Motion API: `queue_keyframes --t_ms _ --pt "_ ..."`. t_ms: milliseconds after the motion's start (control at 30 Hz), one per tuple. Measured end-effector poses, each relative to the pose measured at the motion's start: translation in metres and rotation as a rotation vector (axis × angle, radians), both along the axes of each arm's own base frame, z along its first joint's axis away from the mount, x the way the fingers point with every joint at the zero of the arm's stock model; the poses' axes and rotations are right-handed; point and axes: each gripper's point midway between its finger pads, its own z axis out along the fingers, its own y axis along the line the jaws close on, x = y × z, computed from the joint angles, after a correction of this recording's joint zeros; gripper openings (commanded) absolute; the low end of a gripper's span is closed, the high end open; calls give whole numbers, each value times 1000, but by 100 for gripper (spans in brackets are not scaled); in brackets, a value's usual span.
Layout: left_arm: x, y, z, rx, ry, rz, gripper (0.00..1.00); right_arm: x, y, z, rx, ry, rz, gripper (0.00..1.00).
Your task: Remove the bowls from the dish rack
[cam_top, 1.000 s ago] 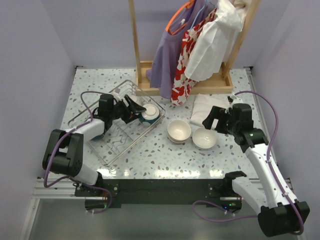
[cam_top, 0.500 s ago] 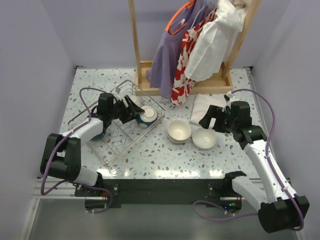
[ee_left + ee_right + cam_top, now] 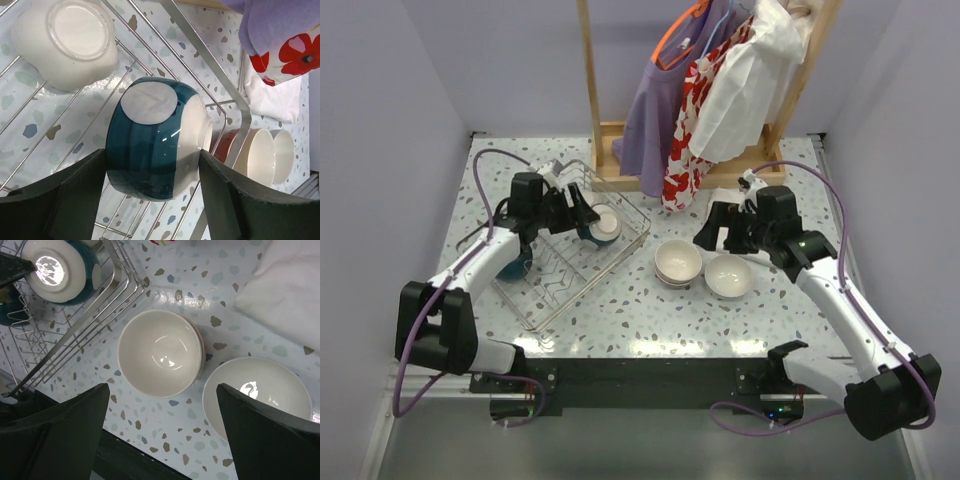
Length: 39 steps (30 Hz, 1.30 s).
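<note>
My left gripper [image 3: 152, 160] is shut on the white bowl with the teal band [image 3: 155, 140], one finger on each side, holding it on its edge over the dish rack [image 3: 200, 60]. From above, that bowl [image 3: 601, 224] is at the far right part of the rack [image 3: 560, 285]. A white bowl [image 3: 70, 42] leans in the rack beside it. A dark blue bowl [image 3: 515, 265] lies under the left arm. Out on the table stand a beige bowl [image 3: 160, 352], stacked on a red one [image 3: 227, 145], and a white bowl [image 3: 260, 395]. My right gripper [image 3: 162, 386] hangs open above these.
A wooden clothes stand [image 3: 690, 100] hung with garments rises at the back of the table. A folded white cloth [image 3: 730, 215] lies behind the right gripper. The rack's right rim [image 3: 75, 330] runs close to the stacked bowls.
The left gripper has drawn the teal-banded bowl back and to the left over the rack. The right arm has swung left, over the bowls on the table.
</note>
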Motion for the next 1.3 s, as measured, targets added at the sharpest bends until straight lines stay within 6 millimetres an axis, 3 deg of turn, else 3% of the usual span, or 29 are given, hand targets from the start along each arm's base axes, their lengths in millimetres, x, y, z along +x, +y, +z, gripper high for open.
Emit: queue_keyframes --t_ms 300,633,767,900,1033,1300 --pt "-9 4 13 141 -107 -107 36 6 25 3 36 39 30 93" --pt "-33 -29 26 338 -255 -320 31 13 56 9 52 107 58 93" --pt "-35 -27 42 395 -340 -336 31 17 70 11 39 135 55 93" --pt "-33 -19 55 468 -415 -335 32 30 77 13 10 180 30 93" --pt "-37 -22 62 529 -475 -368 33 55 90 22 -18 200 17 94" --pt "-49 -27 59 640 -546 -437 29 75 123 17 -40 246 27 95"
